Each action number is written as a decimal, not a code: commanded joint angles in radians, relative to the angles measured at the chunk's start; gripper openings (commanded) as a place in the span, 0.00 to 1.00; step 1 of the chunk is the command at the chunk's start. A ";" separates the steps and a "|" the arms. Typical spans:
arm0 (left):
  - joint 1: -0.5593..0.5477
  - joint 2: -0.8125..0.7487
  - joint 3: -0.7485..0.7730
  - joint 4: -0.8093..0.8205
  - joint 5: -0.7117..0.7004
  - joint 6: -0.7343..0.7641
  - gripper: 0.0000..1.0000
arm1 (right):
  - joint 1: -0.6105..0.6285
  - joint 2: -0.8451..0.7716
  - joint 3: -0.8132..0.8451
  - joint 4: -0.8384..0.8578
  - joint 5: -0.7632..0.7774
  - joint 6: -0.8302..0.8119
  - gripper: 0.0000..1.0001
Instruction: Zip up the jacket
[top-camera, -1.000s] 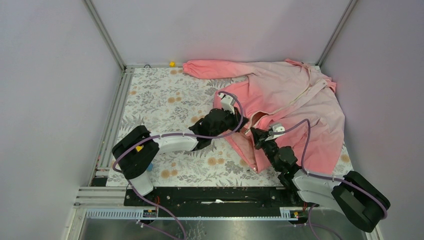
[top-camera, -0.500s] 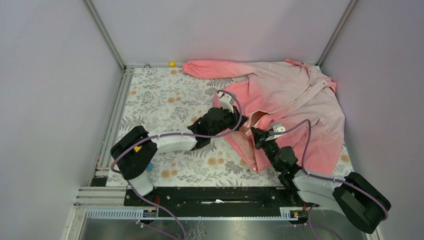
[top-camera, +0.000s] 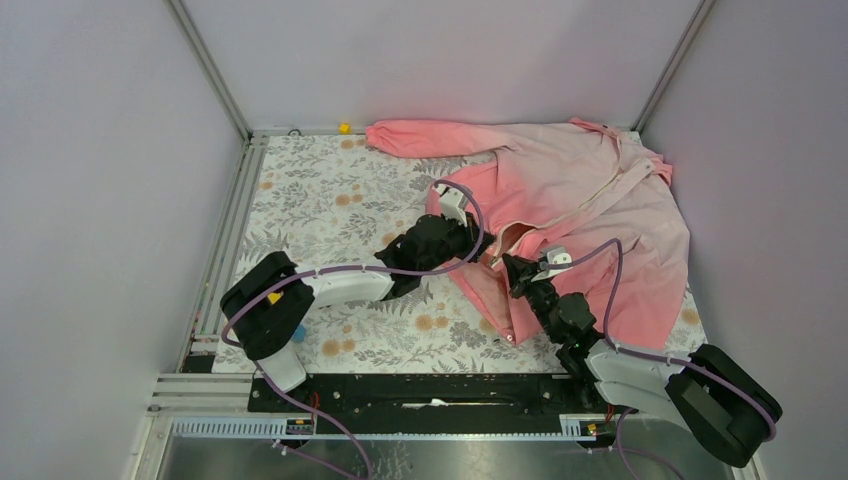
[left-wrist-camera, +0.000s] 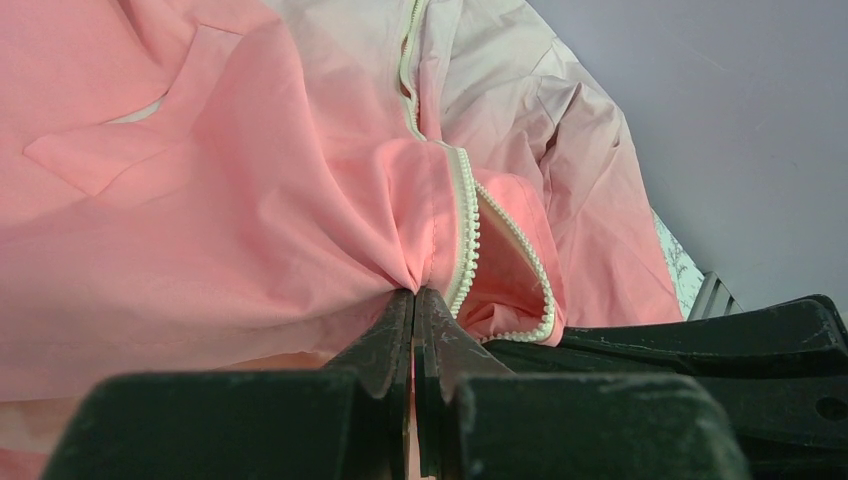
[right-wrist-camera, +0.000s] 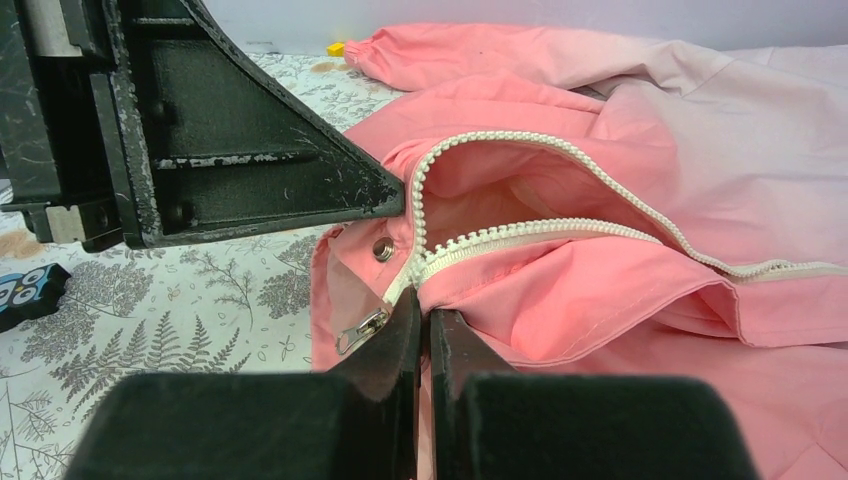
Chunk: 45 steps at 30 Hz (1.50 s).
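Pink jacket (top-camera: 600, 190) lies front up over the far-right part of the floral surface (top-camera: 320, 200), w/ one sleeve out along the far edge. Its white zipper (right-wrist-camera: 520, 236) gapes at the hem end. The two rows of teeth bow apart, then draw together toward the collar; can't tell if they're meshed up there. The metal pull tab (right-wrist-camera: 362, 330) hangs loose at the hem corner, just beside a snap button (right-wrist-camera: 382, 248).

Right claw (right-wrist-camera: 420, 312) is clamped tight on the jacket edge at the low end of the zipper tape. The pull tab sits just to its side, not in the grip. Left claw (left-wrist-camera: 413, 298) is pinched closed on a fold of pink fabric just beside the other row of teeth. The two claws are v. close together over the gap.

What could go wrong, as I read it:
- Neither claw has the pull tab, so any tug moves cloth only and the zip prob. won't run.
- Fabric is thin and slick-looking. Under tension it could slide out of either pinch, esp. the left one, which holds only a bunched fold.
- Pulling the sides apart would widen the gap and misalign the rows.
- Slack cloth btwn the rows could get dragged into the slider and jam it.
- The claws are so near each other that a small re-aim risks a knock, and letting go to re-grip the tab drops the hem.
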 joint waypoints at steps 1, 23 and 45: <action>0.001 -0.051 -0.003 0.047 0.014 0.014 0.00 | -0.005 -0.003 -0.111 0.086 0.042 -0.017 0.00; 0.004 -0.075 -0.019 0.019 0.046 0.044 0.00 | -0.005 0.003 -0.116 0.106 0.064 -0.020 0.00; 0.046 -0.024 0.187 -0.341 0.243 0.035 0.00 | -0.005 0.032 -0.117 0.177 0.000 -0.052 0.00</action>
